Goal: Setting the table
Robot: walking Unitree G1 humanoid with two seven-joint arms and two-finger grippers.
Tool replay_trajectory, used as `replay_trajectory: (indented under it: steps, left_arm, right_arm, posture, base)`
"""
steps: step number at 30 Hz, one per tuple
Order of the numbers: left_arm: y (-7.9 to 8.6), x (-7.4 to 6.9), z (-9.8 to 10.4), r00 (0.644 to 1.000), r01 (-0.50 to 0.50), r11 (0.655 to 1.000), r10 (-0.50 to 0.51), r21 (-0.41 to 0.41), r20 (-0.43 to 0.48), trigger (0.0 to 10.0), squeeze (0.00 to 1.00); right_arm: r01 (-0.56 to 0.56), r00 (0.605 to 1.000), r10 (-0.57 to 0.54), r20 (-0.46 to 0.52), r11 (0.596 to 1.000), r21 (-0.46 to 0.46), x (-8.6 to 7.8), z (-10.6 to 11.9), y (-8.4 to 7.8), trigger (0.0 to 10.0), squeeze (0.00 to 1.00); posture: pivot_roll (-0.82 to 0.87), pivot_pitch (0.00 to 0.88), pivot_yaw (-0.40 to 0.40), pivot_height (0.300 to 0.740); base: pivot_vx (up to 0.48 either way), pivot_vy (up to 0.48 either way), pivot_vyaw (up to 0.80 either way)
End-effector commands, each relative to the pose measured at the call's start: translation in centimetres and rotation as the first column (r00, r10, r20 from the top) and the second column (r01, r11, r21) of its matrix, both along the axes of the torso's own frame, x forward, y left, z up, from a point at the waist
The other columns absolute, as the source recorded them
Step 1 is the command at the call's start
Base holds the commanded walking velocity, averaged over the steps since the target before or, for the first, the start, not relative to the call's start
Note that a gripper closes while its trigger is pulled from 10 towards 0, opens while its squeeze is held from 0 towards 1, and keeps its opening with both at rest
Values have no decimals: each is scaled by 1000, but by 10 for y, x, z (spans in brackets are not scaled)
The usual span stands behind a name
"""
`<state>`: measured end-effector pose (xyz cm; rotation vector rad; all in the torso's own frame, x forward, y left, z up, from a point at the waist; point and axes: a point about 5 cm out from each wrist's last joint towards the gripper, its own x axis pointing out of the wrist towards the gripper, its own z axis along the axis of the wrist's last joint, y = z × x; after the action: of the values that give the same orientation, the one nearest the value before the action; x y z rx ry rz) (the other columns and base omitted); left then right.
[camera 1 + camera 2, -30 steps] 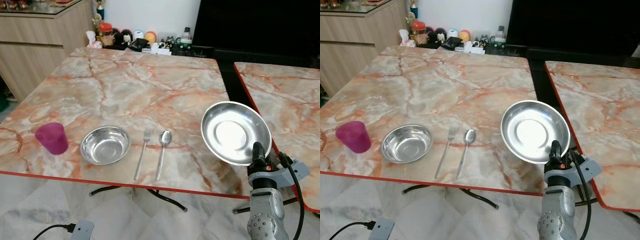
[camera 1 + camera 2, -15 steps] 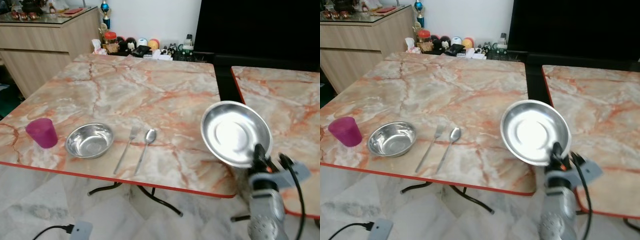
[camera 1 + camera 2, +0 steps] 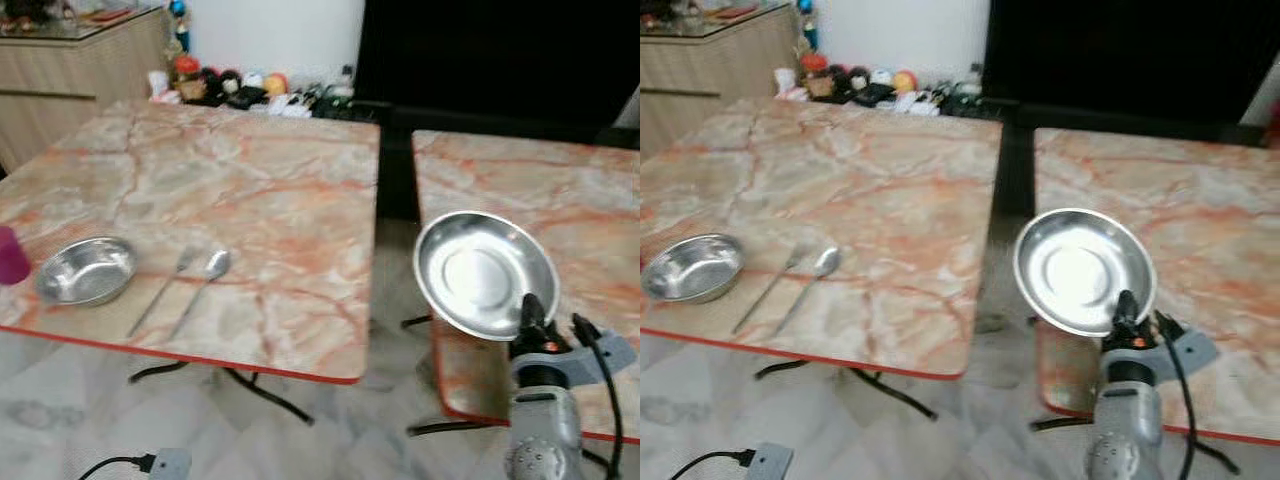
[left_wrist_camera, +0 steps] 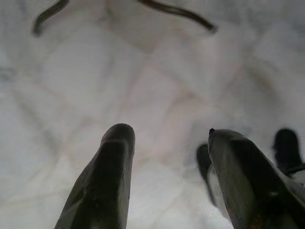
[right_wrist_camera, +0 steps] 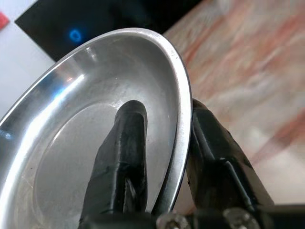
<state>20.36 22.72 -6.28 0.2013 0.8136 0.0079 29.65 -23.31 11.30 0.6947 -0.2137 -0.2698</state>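
My right gripper (image 3: 531, 312) is shut on the rim of a steel plate (image 3: 485, 273), held up and tilted over the front corner of the right marble table (image 3: 560, 190). In the right wrist view one finger (image 5: 123, 157) lies inside the plate (image 5: 71, 143) and the other sits behind its rim. On the left marble table (image 3: 230, 200) stand a steel bowl (image 3: 85, 270), a fork (image 3: 158, 291), a spoon (image 3: 200, 288) and, at the picture's left edge, a magenta cup (image 3: 10, 255). My left gripper (image 4: 167, 143) hangs open over the pale floor.
A dark gap (image 3: 395, 170) separates the two tables. Small jars and clutter (image 3: 240, 85) line the far edge of the left table, with a wooden cabinet (image 3: 60, 60) behind. A grey camera mount (image 3: 165, 465) with cable sits on my left gripper.
The camera has swung right, so the left table and its tableware slid left in the picture. The plate stays in my right gripper, which now stands before the right table's corner.
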Motion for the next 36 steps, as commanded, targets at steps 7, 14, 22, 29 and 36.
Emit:
replay_trajectory:
  steps: [7, 14, 22, 29, 36]
  left_arm:
    - [4, -12, -6, 999, 1, 1000, -1, 9, -45, 10000, 0]
    - [4, -11, -6, 999, 2, 1000, -1, 8, -44, 10000, 0]
    - [3, -11, -6, 999, 3, 1000, -3, 6, -43, 10000, 0]
    - [4, -11, -5, 999, -2, 1000, 2, 3, -38, 10000, 0]
    - [4, -10, -5, 999, -8, 1000, 8, 2, -32, 10000, 0]
  right_arm:
    - [8, 1000, -8, 27, 1000, -4, 0, 6, 2, 10000, 0]
    - [9, 1000, -9, 25, 1000, -2, 0, 6, 3, 10000, 0]
    - [24, 1000, -24, 18, 1000, -11, -1, 6, 0, 10000, 0]
    - [31, 999, -31, 9, 999, -15, 0, 5, -1, 10000, 0]
    - [47, 999, -47, -7, 999, -15, 0, 4, -1, 10000, 0]
  posture:
    - [26, 106, -38, 740]
    - [25, 108, -36, 740]
    - [20, 108, -35, 740]
    - [22, 110, -38, 740]
    - [27, 109, -41, 740]
  base:
    - [0, -465, -611]
    - [0, -464, 0]
    - [0, -460, 0]
    - [0, -329, 0]
    - [0, 0, 0]
